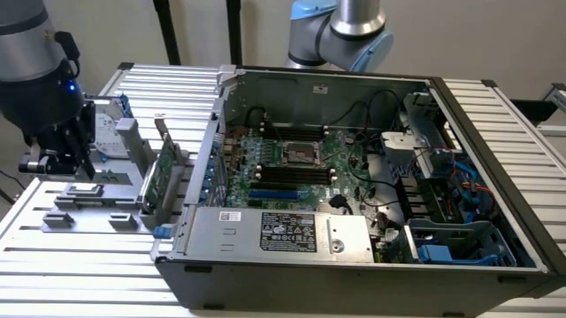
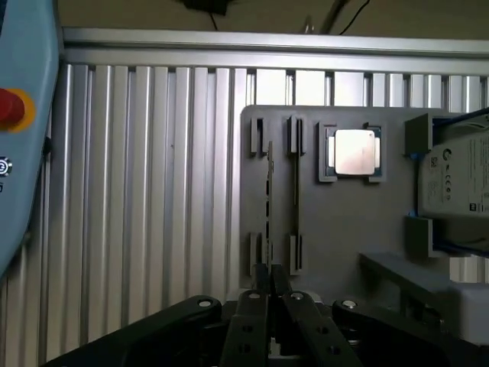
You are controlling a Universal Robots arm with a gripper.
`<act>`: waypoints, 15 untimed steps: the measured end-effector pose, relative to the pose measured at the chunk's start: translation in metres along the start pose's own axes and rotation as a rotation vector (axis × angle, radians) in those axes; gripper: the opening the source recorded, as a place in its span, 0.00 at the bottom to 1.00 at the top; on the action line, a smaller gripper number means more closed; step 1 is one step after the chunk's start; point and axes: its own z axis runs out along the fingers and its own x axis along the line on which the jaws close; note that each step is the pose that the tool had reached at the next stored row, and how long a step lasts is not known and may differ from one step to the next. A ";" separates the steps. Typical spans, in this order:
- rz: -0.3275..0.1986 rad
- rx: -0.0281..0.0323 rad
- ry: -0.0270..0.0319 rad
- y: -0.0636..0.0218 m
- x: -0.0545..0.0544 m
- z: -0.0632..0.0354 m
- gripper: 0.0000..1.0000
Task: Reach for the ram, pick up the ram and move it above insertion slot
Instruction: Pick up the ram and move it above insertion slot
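In the wrist view the ram (image 2: 269,200), a thin stick with dark chips, is held on edge in my gripper above a grey holder tray (image 2: 336,222). A second thin stick (image 2: 296,187) stands parallel beside it. My gripper (image 2: 270,269) hovers over the tray, its two black fingers (image 2: 254,306) close together with the ram between them; the fingertips line up with the near end of the ram. In the exterior view my gripper (image 1: 49,165) hangs over the tray's left part (image 1: 89,212). The black memory slots (image 1: 292,175) lie on the motherboard inside the open computer case.
On the tray sit a processor chip (image 2: 353,151), a hard drive (image 2: 458,180) and an upright green card with a metal bracket (image 1: 164,172). The case wall (image 1: 212,152) rises between the tray and the motherboard. A second robot arm (image 1: 340,33) stands behind the case.
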 end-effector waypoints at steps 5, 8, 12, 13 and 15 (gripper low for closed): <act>0.000 -0.0001 0.0002 -0.0197 0.000 -0.0247 0.13; 0.000 -0.0001 0.0001 -0.0314 -0.001 -0.0396 0.13; 0.000 -0.0001 0.0001 -0.0470 -0.001 -0.0594 0.13; 0.000 0.0000 0.0000 -0.0509 -0.001 -0.0643 0.13; 0.000 0.0000 0.0000 -0.0589 -0.002 -0.0740 0.13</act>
